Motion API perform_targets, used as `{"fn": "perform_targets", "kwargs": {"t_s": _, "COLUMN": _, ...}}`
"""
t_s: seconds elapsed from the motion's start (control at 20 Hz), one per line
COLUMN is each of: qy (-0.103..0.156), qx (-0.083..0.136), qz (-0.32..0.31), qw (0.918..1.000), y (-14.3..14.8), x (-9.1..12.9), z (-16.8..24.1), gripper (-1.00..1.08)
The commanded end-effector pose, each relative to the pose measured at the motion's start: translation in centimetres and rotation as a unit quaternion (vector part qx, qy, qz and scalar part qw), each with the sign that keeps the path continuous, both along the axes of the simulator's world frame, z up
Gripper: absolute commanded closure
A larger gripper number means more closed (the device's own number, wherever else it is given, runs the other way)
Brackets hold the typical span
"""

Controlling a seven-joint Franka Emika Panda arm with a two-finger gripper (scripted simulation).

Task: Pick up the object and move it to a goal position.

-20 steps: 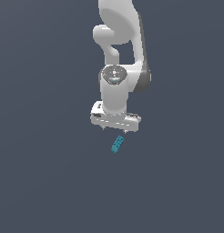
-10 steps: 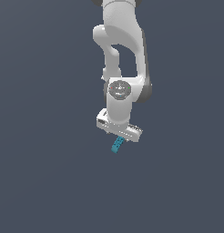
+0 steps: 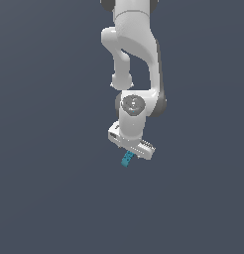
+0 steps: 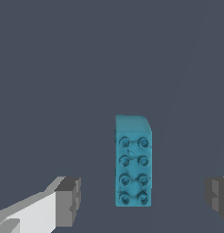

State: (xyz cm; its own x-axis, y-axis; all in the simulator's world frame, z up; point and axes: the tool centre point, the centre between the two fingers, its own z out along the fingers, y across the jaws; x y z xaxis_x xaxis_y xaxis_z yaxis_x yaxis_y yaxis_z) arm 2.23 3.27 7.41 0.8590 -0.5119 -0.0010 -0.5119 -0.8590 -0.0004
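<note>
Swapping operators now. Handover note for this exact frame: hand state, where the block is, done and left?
Hand: open, empty; the small teal-blue studded oblong block sits between its dark finger pads, touching neither.
Block: lying on the dark grey floor, just under the white hand in the exterior view.
Done: hand positioned over the block.
Left: lower if needed, close, lift, carry to goal. No goal marker visible.

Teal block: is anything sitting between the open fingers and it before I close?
Nothing visible does. In the wrist view the teal block lies on bare grey surface between the two fingers, with open gaps on both sides. The gripper hangs just above it in the exterior view. No goal marker shows.
</note>
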Motion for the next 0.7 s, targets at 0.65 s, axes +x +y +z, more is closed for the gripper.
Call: {"fn": "perform_targets", "kwargs": {"t_s": 0.65, "qy": 0.0, "qx": 0.0, "qz": -0.005, "qw": 1.0, "y": 0.0, "x": -0.1, "z": -4.2, "gripper": -0.92}}
